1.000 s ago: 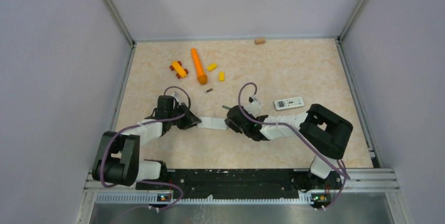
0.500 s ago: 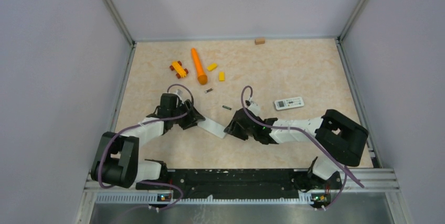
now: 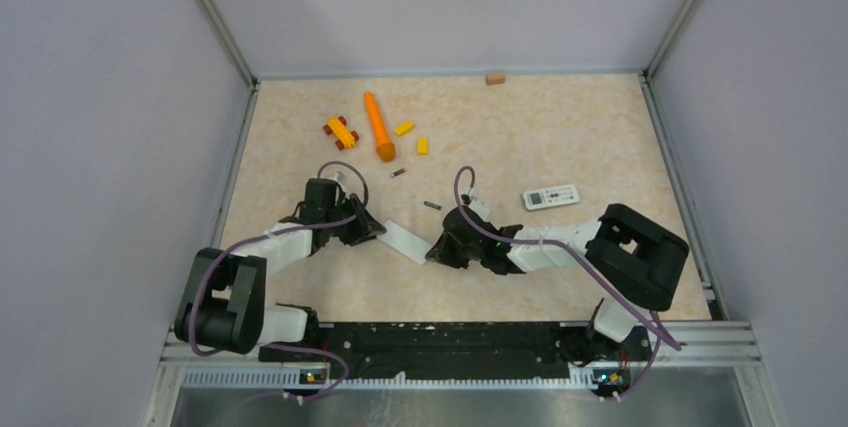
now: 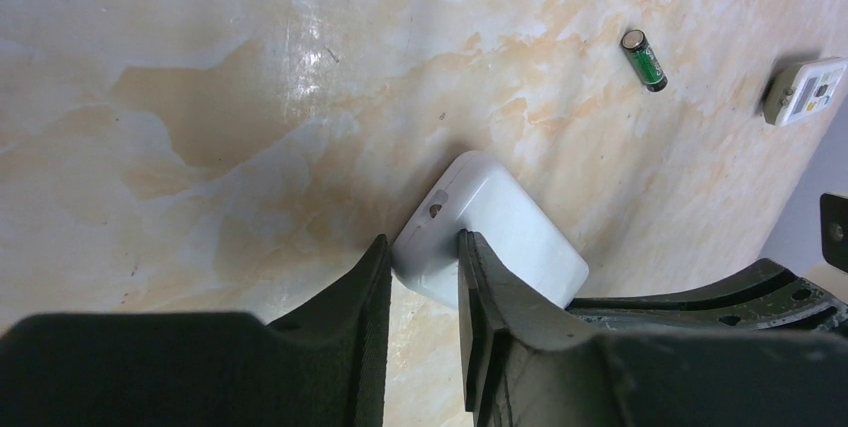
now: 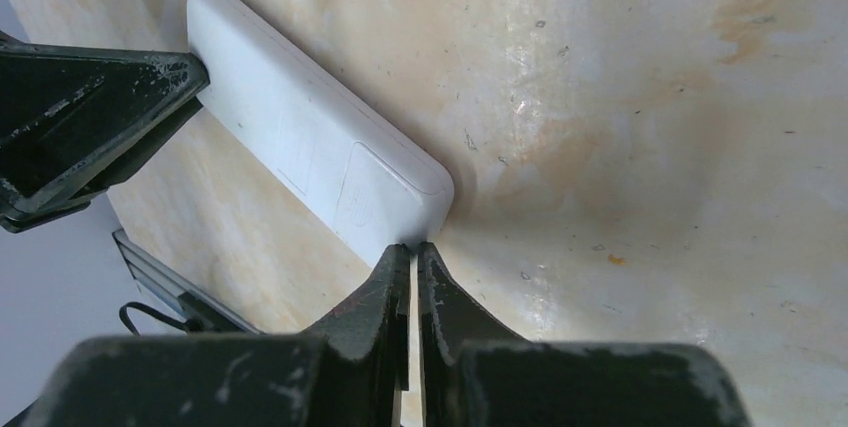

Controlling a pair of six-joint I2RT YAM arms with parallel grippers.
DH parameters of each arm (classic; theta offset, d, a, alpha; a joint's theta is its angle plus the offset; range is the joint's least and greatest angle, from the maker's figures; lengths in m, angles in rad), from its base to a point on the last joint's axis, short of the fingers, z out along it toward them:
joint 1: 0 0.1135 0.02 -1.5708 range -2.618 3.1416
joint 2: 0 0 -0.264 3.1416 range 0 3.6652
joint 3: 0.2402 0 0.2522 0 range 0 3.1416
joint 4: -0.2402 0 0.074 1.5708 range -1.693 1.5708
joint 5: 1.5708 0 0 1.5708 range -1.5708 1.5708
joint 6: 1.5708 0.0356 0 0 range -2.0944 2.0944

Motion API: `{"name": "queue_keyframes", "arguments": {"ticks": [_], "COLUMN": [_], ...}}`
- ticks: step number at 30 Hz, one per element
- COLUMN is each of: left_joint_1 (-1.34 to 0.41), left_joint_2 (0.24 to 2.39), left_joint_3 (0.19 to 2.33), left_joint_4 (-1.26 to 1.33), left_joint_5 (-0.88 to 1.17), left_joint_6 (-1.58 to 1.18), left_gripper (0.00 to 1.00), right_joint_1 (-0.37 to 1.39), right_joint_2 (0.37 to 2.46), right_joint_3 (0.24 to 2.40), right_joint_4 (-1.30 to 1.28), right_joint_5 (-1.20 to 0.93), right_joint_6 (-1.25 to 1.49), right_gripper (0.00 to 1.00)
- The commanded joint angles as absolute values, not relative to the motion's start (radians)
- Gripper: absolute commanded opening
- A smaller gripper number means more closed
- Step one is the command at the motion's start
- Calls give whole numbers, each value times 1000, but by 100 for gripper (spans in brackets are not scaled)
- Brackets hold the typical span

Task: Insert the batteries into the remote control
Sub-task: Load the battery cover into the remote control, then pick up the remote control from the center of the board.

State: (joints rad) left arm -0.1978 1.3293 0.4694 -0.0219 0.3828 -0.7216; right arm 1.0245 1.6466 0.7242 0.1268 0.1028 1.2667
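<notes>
My left claw (image 4: 422, 247) was clamped on one end of the white remote (image 4: 505, 232) on the bench (image 4: 200, 97); my right claw (image 5: 413, 250) was pressed together, tips against the other end. Beyond, my left wrist view caught a battery (image 4: 643, 59) lying loose; only the overhead view showed a second battery (image 3: 398, 173) farther off, near the orange stick (image 3: 377, 125).

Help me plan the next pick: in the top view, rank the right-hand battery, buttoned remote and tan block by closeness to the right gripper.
From the right gripper:
1. Right-hand battery, just beyond its tips.
2. Buttoned remote, off to the right.
3. Tan block, at the far edge.
</notes>
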Motion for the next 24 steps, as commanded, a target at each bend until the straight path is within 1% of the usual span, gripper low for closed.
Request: {"name": "queue_keyframes", "arguments": {"ticks": [1, 6, 8, 10, 13, 15, 18, 19, 20, 21, 23, 24], "left_joint_1": [-204, -204, -204, -204, -202, -200, -194, -190, -187, -184, -179, -176], "left_joint_2": [1365, 1362, 1344, 1303, 1235, 1199, 1159, 1147, 1135, 1120, 1084, 1063], "left_joint_3": [419, 384, 391, 417, 494, 559, 641, 663, 683, 706, 733, 743], "left_joint_4": [-36, -8, -11, -51, -142, -205, -302, -328, -351, -373, -414, -433], "left_joint_5": [412, 435, 432, 402, 313, 253, 164, 140, 119, 100, 65, 45], "left_joint_6": [-725, -747, -750, -745, -718, -695, -668, -659, -653, -647, -640, -641], "left_gripper": [27, 23, 26, 34, 50, 58, 69, 73, 78, 83, 96, 98], "right_joint_1": [1022, 1019, 1020, 1021, 1020, 1021, 1023, 1023, 1022, 1022, 1024, 1025], "right_joint_2": [1720, 1744, 1741, 1707, 1620, 1552, 1437, 1412, 1396, 1393, 1413, 1432], "right_joint_3": [773, 816, 826, 815, 783, 776, 740, 737, 740, 756, 805, 831], "right_joint_4": [181, 175, 166, 160, 116, 44, 16, 13, 19, 11, -21, -38], "right_joint_5": [77, 86, 92, 112, 148, 172, 196, 197, 186, 177, 159, 156], "right_joint_6": [1281, 1275, 1260, 1226, 1163, 1100, 987, 919, 847, 775, 628, 566], "right_gripper": [1, 0, 0, 12, 30, 39, 50, 58, 69, 76, 79, 79]}}
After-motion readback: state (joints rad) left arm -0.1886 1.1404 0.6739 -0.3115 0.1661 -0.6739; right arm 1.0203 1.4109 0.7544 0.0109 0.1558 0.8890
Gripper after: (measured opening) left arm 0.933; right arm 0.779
